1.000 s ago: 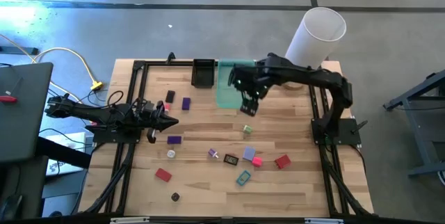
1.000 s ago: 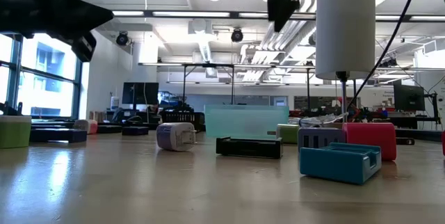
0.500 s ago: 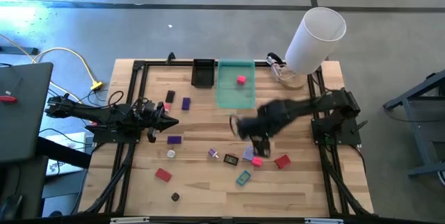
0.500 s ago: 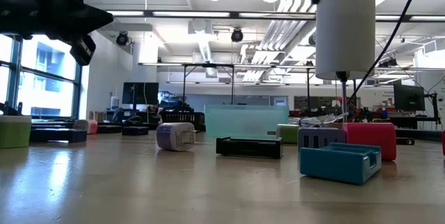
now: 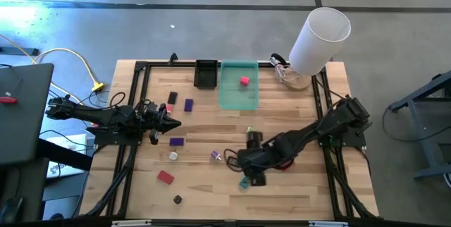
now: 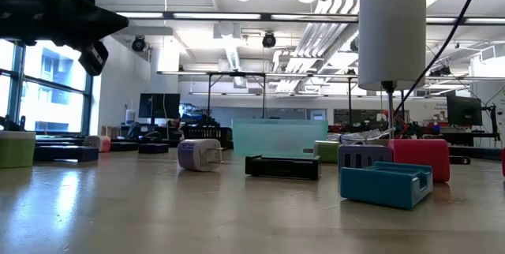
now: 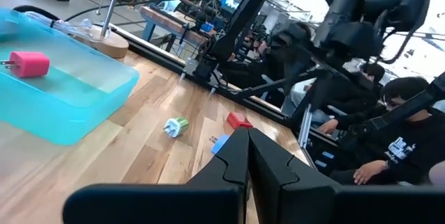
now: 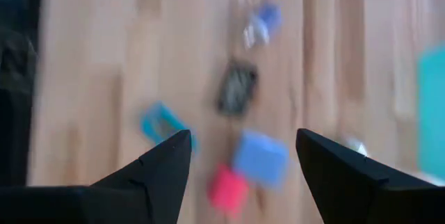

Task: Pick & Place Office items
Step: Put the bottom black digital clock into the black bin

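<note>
- Over the counter's (image 5: 296,118) near side, right gripper (image 8: 243,151) hangs above scattered office items (image 8: 261,158), fingers spread, empty.
- Left gripper (image 5: 169,123) waits leftward, fingers closed, empty.

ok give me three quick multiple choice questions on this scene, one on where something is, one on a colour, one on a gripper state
1. Where is the pink piece?
A. in the green tray
B. in the black tray
C. on the bare table

2. What colour is the piece at the table's front left?
A. white
B. red
C. teal

3. How are the right gripper's fingers?
A. shut on a block
B. shut, empty
C. open, empty

Answers: 1 A, the high view shows it inside the tray's walls. 2 B, it shows red against the wood. 3 C, the right wrist view shows the fingers spread with nothing held between.
</note>
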Available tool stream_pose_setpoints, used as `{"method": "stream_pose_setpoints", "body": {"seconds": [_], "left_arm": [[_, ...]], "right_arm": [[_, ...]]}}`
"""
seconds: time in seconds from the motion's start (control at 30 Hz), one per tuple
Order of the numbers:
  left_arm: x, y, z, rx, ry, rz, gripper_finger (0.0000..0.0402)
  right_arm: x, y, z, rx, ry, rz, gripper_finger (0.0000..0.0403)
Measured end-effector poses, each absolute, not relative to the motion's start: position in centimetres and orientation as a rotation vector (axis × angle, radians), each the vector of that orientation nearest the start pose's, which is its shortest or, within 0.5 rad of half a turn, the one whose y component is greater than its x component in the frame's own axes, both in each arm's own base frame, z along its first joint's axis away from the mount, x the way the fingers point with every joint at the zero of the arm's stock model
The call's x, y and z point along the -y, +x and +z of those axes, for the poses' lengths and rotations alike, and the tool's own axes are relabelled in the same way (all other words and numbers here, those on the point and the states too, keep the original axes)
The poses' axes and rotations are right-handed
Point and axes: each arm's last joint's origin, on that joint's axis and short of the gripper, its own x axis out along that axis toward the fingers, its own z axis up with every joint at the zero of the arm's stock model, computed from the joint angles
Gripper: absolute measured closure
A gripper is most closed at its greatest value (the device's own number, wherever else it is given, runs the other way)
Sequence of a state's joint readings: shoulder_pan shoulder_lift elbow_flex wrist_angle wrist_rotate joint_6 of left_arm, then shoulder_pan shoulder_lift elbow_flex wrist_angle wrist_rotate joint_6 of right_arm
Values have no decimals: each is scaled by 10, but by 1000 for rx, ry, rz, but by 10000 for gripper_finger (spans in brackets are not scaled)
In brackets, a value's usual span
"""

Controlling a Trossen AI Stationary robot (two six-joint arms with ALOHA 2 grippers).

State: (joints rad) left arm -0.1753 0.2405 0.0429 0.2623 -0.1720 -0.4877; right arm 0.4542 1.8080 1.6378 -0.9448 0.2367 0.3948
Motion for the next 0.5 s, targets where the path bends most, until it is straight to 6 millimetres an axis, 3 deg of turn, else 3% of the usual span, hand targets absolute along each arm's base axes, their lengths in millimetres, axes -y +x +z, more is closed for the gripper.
{"method": "stream_pose_setpoints", "body": {"seconds": [0.2,0.5], "left_arm": [[15,111,183,61,-502,-19,401],[16,111,182,30,-498,-78,401]], "right_arm": [[-150,355,264,-977,35,9,154],[-111,362,227,-1048,215,-30,154]]}}
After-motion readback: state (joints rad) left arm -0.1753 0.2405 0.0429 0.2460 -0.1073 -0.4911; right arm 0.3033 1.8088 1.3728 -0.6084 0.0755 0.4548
